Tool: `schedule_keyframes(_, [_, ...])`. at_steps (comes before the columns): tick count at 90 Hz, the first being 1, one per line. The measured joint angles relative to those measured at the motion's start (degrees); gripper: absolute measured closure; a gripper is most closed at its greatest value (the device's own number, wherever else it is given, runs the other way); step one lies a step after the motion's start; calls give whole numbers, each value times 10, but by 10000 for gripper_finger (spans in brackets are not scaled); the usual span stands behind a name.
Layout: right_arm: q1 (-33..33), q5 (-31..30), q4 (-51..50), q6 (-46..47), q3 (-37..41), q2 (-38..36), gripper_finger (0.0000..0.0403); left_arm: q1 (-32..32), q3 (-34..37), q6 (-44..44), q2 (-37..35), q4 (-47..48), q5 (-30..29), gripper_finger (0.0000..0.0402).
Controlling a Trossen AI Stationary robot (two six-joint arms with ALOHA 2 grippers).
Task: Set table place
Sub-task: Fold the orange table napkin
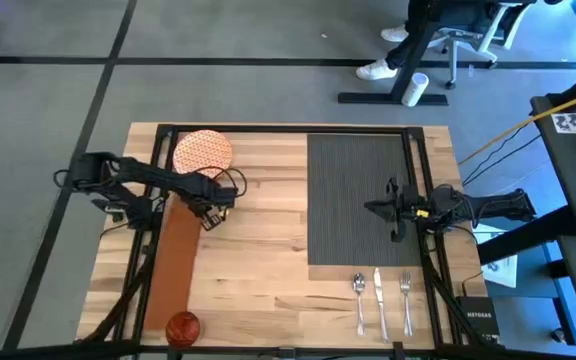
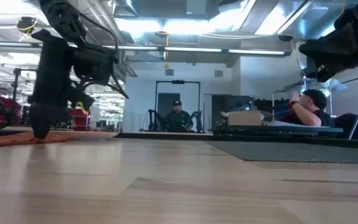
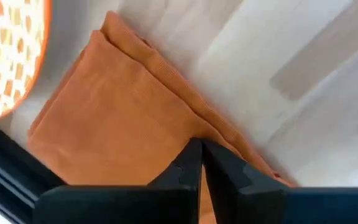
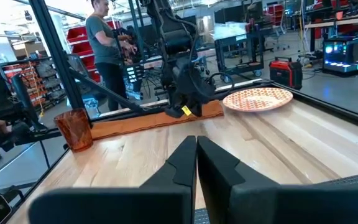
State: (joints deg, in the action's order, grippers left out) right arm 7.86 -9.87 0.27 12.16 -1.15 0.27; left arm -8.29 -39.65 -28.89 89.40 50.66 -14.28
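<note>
Light-wood table [image 1: 268,250], long brown napkin [image 1: 173,265], folded

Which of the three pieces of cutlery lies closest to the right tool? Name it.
The fork, outermost of the row near the table's right rail. The knife is in the middle and the spoon lies farthest from the right tool.

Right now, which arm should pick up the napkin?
Left. The left gripper hangs shut right over the napkin's upper end by the plate. The right gripper sits shut above the placemat, across the table.
</note>
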Motion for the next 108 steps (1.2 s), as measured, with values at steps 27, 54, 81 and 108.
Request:
schedule_keyframes(27, [0,0,0,0,0,0,403,0,-36,46,4,-110,23,401])
schedule_keyframes(54, [0,0,0,0,0,0,403,5,-44,106,10,-250,66,401])
schedule_keyframes(81, [0,1,0,0,0,0,403,33,-134,128,6,-36,9,401])
schedule_keyframes(108, [0,5,-1,0,0,0,403,50,-106,115,45,-28,32,401])
